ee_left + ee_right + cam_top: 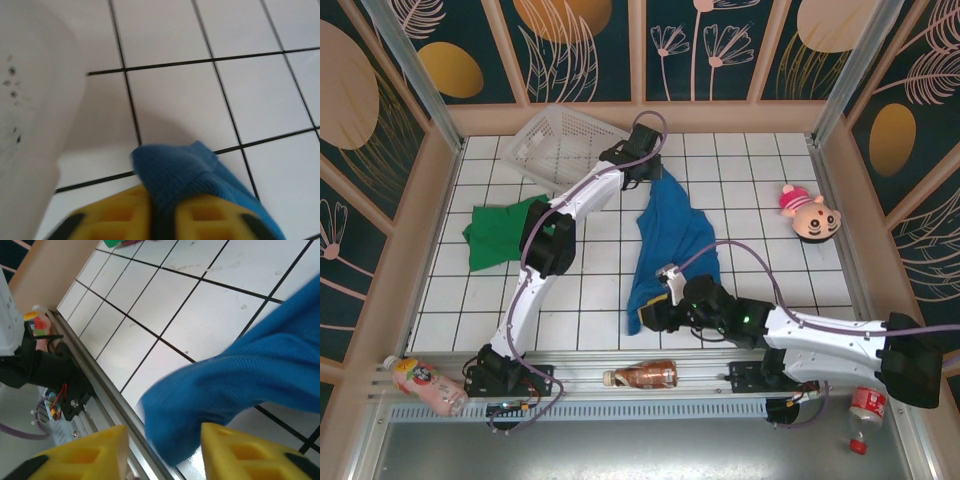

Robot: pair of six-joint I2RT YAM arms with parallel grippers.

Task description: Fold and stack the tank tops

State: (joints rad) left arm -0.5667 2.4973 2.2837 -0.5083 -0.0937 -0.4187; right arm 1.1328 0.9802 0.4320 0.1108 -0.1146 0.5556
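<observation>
Top external shows blue tank top (670, 235) stretched unfolded across the tabletop (770, 200), left tool (655, 170) pinching its 12 o'clock end, right tool (655, 310) jaws apart around its 6 o'clock end, green tank top (500, 235) folded at 9 o'clock, so nothing looks stacked yet.

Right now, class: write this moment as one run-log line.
left gripper: pinching blue tank top, far end, beside basket | right gripper: jaws apart around its near end | green tank top: folded, lying at the left
</observation>
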